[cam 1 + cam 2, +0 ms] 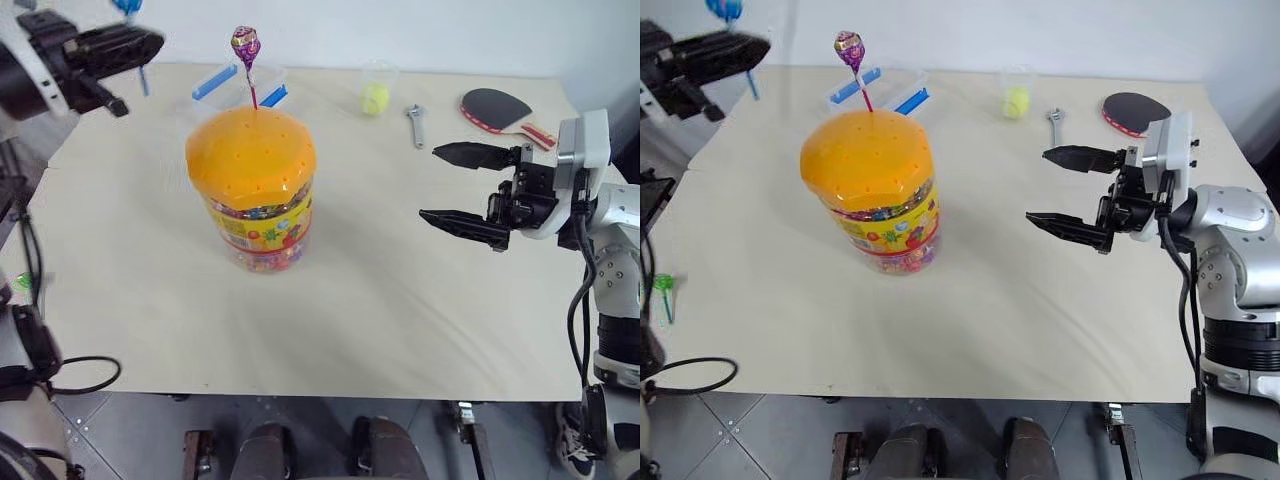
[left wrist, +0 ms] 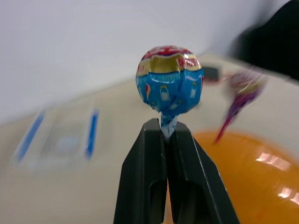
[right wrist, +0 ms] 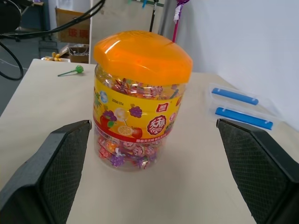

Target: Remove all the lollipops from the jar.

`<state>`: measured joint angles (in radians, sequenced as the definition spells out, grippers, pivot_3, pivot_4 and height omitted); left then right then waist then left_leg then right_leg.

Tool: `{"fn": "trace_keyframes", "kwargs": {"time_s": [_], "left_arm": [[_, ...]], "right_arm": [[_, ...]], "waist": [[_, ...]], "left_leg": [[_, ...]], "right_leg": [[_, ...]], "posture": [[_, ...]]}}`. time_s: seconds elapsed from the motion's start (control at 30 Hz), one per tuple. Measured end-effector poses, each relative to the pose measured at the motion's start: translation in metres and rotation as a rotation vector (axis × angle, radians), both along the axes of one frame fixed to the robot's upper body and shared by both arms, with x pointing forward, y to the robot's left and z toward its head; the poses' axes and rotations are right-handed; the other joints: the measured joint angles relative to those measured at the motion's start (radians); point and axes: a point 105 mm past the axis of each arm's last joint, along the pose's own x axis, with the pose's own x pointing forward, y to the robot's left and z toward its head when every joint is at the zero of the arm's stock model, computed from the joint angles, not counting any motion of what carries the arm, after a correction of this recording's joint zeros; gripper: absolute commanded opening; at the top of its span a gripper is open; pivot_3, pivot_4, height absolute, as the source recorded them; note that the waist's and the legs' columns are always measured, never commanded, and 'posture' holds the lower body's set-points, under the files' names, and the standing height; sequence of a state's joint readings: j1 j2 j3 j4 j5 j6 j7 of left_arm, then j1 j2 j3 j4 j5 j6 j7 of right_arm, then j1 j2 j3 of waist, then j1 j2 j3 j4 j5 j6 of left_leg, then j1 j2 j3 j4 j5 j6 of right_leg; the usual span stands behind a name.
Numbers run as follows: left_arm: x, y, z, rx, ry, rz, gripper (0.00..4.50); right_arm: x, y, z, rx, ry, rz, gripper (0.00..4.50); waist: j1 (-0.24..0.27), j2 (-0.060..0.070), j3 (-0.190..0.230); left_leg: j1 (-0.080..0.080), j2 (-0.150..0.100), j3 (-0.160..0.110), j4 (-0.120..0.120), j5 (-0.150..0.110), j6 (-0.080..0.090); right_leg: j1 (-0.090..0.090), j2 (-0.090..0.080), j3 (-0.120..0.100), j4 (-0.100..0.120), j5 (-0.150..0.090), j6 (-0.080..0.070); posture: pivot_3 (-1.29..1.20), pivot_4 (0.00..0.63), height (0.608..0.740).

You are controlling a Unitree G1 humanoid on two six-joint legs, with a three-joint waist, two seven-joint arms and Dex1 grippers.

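- One purple lollipop [image 1: 245, 43] stands upright in the jar [image 1: 254, 185] lid at counter [image 1: 400, 300] centre, red stick vertical.
- Our left gripper [image 2: 168, 135], up at far left of the jar, is pressed together on the blue lollipop [image 2: 169, 84].
- Green lollipop [image 1: 662, 286] lies at the counter's left edge.
- Our right gripper [image 1: 460, 187] hangs spread, facing the jar from the right; we judge it the freer arm for the purple one.

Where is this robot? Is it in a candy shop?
Probably not a shop. It looks more like a robot test room: one plain table with a mix of unrelated things, a sweet jar, a wrench and a table tennis paddle, and loose cables and a cardboard box behind.
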<state>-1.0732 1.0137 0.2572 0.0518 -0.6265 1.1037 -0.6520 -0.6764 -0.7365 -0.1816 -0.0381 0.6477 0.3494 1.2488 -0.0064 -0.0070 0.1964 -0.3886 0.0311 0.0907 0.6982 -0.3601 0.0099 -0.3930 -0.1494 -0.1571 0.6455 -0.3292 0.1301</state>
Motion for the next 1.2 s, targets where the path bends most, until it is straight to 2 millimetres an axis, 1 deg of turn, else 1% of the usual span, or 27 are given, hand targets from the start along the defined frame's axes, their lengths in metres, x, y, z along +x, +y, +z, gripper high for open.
{"fn": "trace_keyframes", "kwargs": {"time_s": [0.13, 0.17, 0.2, 0.27, 0.33, 0.37, 0.47, 0.57, 0.63, 0.67, 0.83, 0.9, 0.97, 1.03, 1.07, 1.13, 1.2], "left_arm": [[-0.001, 0.037, -0.046, 0.011, 0.271, 0.204, 0.04], [-0.004, 0.048, -0.064, 0.025, 0.353, 0.261, 0.04], [-0.006, 0.055, -0.078, 0.04, 0.413, 0.301, 0.04], [-0.011, 0.069, -0.113, 0.075, 0.56, 0.391, 0.04], [-0.015, 0.078, -0.139, 0.09, 0.661, 0.452, 0.04], [-0.018, 0.082, -0.149, 0.098, 0.703, 0.479, 0.04], [-0.025, 0.09, -0.165, 0.117, 0.778, 0.539, 0.04], [-0.034, 0.094, -0.182, 0.16, 0.855, 0.566, 0.04], [-0.039, 0.093, -0.193, 0.188, 0.904, 0.567, 0.54], [-0.039, 0.093, -0.195, 0.188, 0.914, 0.568, 0.77], [-0.039, 0.091, -0.193, 0.185, 0.913, 0.558, 2.21], [-0.038, 0.088, -0.188, 0.188, 0.897, 0.547, 2.83], [-0.039, 0.088, -0.178, 0.206, 0.869, 0.543, 3.43], [-0.038, 0.083, -0.162, 0.216, 0.818, 0.523, 4.12], [-0.035, 0.078, -0.15, 0.21, 0.78, 0.501, 4.42], [-0.029, 0.065, -0.125, 0.204, 0.679, 0.449, 4.47], [-0.02, 0.051, -0.093, 0.191, 0.518, 0.375, 4.47]], "right_arm": [[-0.004, 0.005, 0.003, -0.006, -0.004, 0.063, 4.5], [-0.006, 0.006, 0.003, -0.004, -0.003, 0.091, 4.5], [-0.009, 0.006, 0.004, -0.001, -0.002, 0.114, 4.5], [-0.014, 0.008, 0.004, 0.002, 0.016, 0.167, 4.5], [-0.016, 0.009, 0.003, -0.001, 0.03, 0.189, 4.5], [-0.016, 0.009, 0.003, -0.005, 0.033, 0.191, 4.5], [-0.013, 0.009, 0.004, -0.005, 0.03, 0.178, 4.5], [-0.011, 0.009, 0.003, -0.009, 0.025, 0.165, 4.5], [-0.01, 0.008, 0.003, -0.011, 0.021, 0.154, 4.5], [-0.01, 0.009, 0.003, -0.012, 0.02, 0.151, 4.5], [-0.009, 0.008, 0.002, -0.018, 0.02, 0.144, 4.5], [-0.008, 0.008, 0.002, -0.02, 0.02, 0.141, 4.5], [-0.008, 0.008, 0.001, -0.021, 0.022, 0.137, 4.5], [-0.006, 0.007, 0.001, -0.021, 0.027, 0.131, 4.5], [-0.006, 0.006, 0.0, -0.024, 0.028, 0.127, 4.5], [-0.006, 0.006, 0.0, -0.026, 0.027, 0.124, 4.5], [-0.005, 0.006, 0.001, -0.028, 0.023, 0.123, 4.5]], "waist": [[0.005, 0.0, 0.0], [0.004, 0.0, 0.0], [0.005, 0.0, 0.0], [0.005, 0.0, 0.0], [0.006, 0.0, 0.0], [0.006, -0.001, 0.0], [0.006, -0.001, 0.0], [0.004, -0.001, 0.0], [0.005, -0.001, 0.0], [0.006, -0.001, 0.0], [0.006, -0.001, 0.0], [0.005, -0.001, 0.0], [0.005, -0.001, 0.0], [0.006, -0.001, 0.0], [0.008, -0.001, 0.0], [0.011, -0.001, 0.0], [0.011, -0.001, 0.0]], "left_leg": [[0.0, 0.0, 0.0, 0.0, 0.0, 0.0], [0.0, 0.0, 0.0, 0.0, 0.0, 0.0], [0.0, 0.0, 0.0, 0.0, 0.0, 0.0], [0.0, 0.0, 0.0, 0.0, 0.0, 0.0], [-0.001, 0.0, -0.001, 0.0, 0.0, 0.0], [-0.001, 0.0, 0.0, 0.001, 0.0, 0.0], [-0.001, 0.0, 0.0, 0.0, 0.0, 0.0], [-0.001, 0.0, 0.001, 0.0, 0.0, 0.0], [-0.001, 0.0, 0.0, 0.0, 0.0, 0.0], [-0.001, 0.0, 0.0, 0.0, 0.0, 0.0], [-0.001, 0.0, 0.001, 0.0, 0.0, 0.0], [-0.001, 0.0, 0.001, 0.0, 0.0, 0.0], [-0.001, 0.0, 0.001, 0.0, 0.0, 0.0], [-0.001, 0.0, 0.001, 0.0, 0.0, 0.0], [-0.001, 0.0, 0.001, 0.0, 0.0, 0.0], [-0.002, 0.0, 0.0, 0.001, 0.0, 0.0], [-0.002, 0.0, 0.001, 0.001, 0.0, 0.0]], "right_leg": [[0.0, 0.0, 0.001, 0.0, 0.0, 0.0], [0.0, 0.0, 0.001, 0.0, 0.0, 0.0], [0.0, 0.0, 0.001, 0.0, 0.0, 0.0], [0.0, 0.0, 0.001, 0.0, 0.0, 0.0], [0.0, 0.0, 0.001, 0.0, 0.0, 0.0], [0.0, 0.0, 0.001, 0.0, 0.0, 0.0], [0.0, 0.0, 0.001, 0.0, 0.0, 0.0], [-0.001, 0.0, 0.001, 0.0, 0.0, 0.0], [-0.001, 0.0, 0.001, 0.0, 0.0, 0.0], [-0.001, 0.0, 0.001, 0.0, 0.0, 0.0], [-0.001, 0.0, 0.001, 0.0, 0.0, 0.0], [-0.001, 0.0, 0.001, 0.0, 0.0, 0.0], [-0.001, 0.0, 0.001, 0.0, 0.0, 0.0], [-0.001, 0.0, 0.001, 0.0, 0.0, 0.0], [-0.001, 0.0, 0.001, 0.0, 0.0, 0.0], [-0.001, 0.0, 0.001, 0.0, 0.0, 0.0], [-0.001, 0.0, 0.001, 0.0, 0.0, 0.0]], "posture": [[0.0, 0.15, 0.74], [0.0, 0.15, 0.74], [0.0, 0.15, 0.74], [0.0, 0.15, 0.74], [0.0, 0.15, 0.74], [0.0, 0.15, 0.74], [0.0, 0.15, 0.74], [0.0, 0.15, 0.74], [0.0, 0.15, 0.74], [0.0, 0.15, 0.74], [0.0, 0.15, 0.74], [0.0, 0.15, 0.74], [0.0, 0.15, 0.74], [0.0, 0.15, 0.74], [0.0, 0.15, 0.74], [0.0, 0.15, 0.74], [0.0, 0.15, 0.74]]}}
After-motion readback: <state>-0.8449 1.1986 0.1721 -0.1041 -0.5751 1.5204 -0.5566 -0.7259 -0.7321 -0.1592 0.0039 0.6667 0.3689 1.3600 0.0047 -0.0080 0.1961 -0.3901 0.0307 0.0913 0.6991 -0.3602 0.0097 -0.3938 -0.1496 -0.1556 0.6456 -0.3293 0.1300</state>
